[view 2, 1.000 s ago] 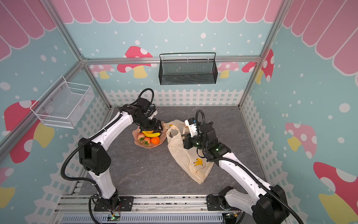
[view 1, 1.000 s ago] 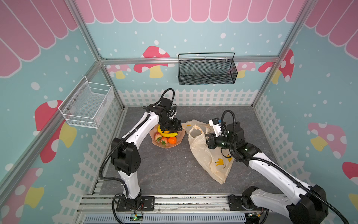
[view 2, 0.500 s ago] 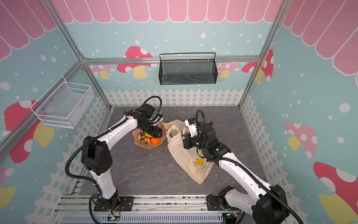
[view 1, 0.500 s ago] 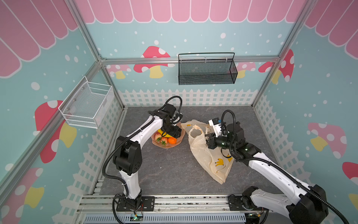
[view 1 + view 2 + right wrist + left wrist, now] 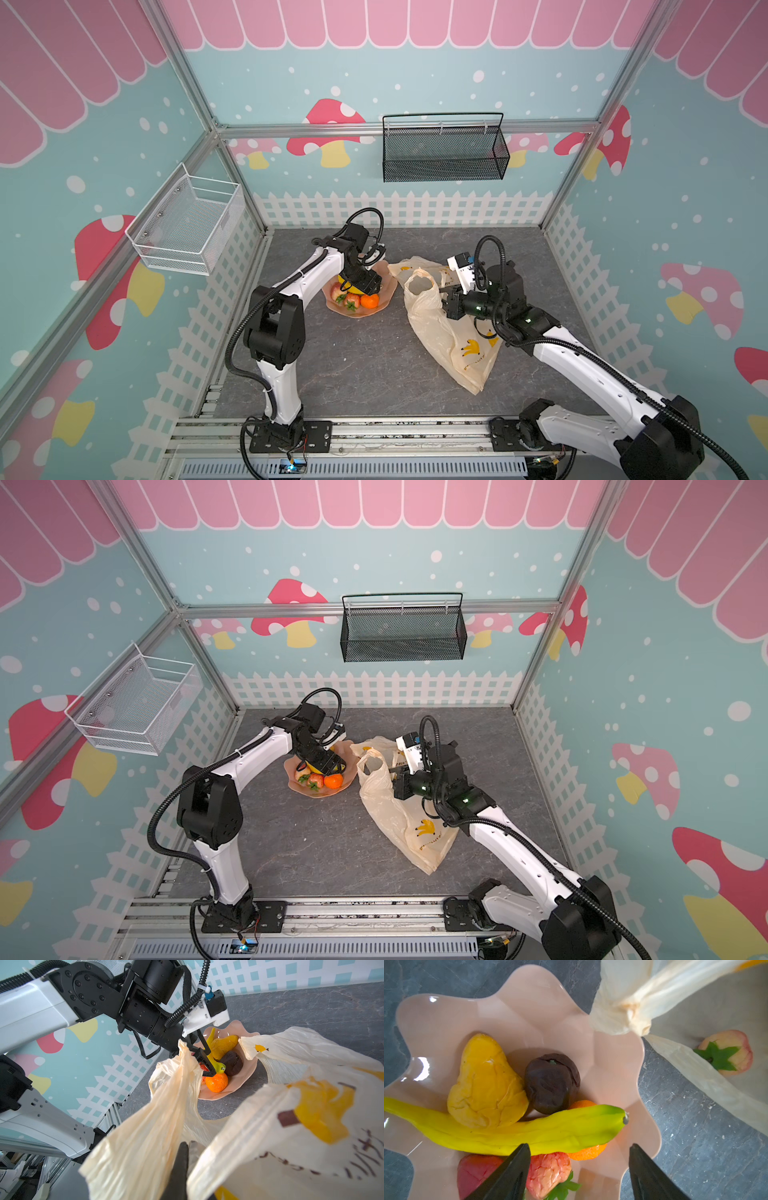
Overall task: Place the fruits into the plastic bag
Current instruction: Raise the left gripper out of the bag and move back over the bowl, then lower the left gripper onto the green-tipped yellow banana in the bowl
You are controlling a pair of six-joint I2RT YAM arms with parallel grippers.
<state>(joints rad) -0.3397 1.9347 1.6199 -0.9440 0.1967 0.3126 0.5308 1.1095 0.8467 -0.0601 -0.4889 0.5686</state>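
Left claw (image 5: 579,1146) hung with jaws spread wide, gripping nothing, tips just above the green end of the banana (image 5: 517,1132) and the orange (image 5: 216,1082) in the pink dish (image 5: 529,1001); its arm reached from the bench's front edge, elbow bent, wrist tipped steeply down; right claw (image 5: 187,1145), arm stretched from the front right corner, was pinched tight on the rim of the plastic bag (image 5: 440,332); the bag lay just right of the dish, one strawberry (image 5: 726,1051) inside.

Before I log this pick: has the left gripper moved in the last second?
Yes. The left gripper has moved from the far rim of the dish toward its middle, over the banana.
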